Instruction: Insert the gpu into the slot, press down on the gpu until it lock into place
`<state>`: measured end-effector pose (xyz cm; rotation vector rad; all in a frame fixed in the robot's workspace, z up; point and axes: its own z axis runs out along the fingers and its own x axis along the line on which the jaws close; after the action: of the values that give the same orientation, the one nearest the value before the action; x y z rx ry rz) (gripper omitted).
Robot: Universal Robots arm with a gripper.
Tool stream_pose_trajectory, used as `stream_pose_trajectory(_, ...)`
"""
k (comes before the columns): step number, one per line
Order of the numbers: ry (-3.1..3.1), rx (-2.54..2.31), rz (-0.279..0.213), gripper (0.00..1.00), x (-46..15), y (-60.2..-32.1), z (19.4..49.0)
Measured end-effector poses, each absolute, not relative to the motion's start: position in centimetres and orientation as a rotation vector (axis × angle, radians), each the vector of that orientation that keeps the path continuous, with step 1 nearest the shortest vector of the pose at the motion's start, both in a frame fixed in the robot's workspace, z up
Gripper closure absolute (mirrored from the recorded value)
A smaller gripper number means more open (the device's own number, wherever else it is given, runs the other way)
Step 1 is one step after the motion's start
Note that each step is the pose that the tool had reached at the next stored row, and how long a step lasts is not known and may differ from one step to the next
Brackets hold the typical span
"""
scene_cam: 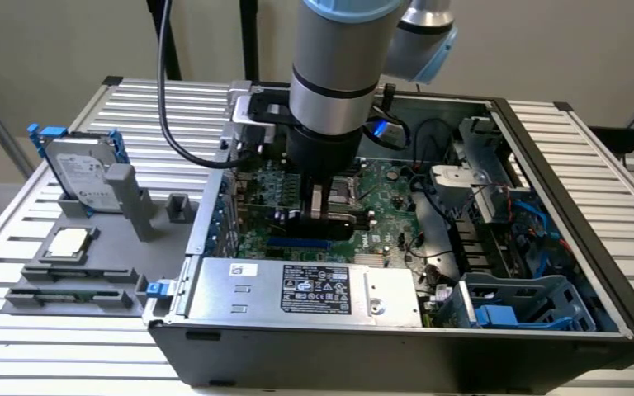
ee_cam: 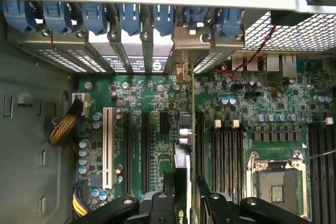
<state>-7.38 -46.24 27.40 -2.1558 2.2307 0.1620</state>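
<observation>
Wrist view looks down along the gpu (ee_cam: 182, 166), held upright and edge-on between the fingers (ee_cam: 210, 205) — the gripper (ee_cam: 184, 195) is clenched on it. The card's silver end points toward the row of blue clips (ee_cam: 128, 17) on the case's rear wall. In the exterior view we see the gripper (scene_cam: 323, 216) holding the card just over the blue slot (scene_cam: 295, 245); we cannot tell whether the edge has entered. We judge tilt the main risk — pressing off line could jam the connector, or the bracket could catch the case frame.
</observation>
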Motion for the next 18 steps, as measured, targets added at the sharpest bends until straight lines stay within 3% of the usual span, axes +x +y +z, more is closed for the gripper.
stream_pose_trajectory(18, 2.236, -2.166, 0.148, 0.74, -7.68, -46.09, 27.07)
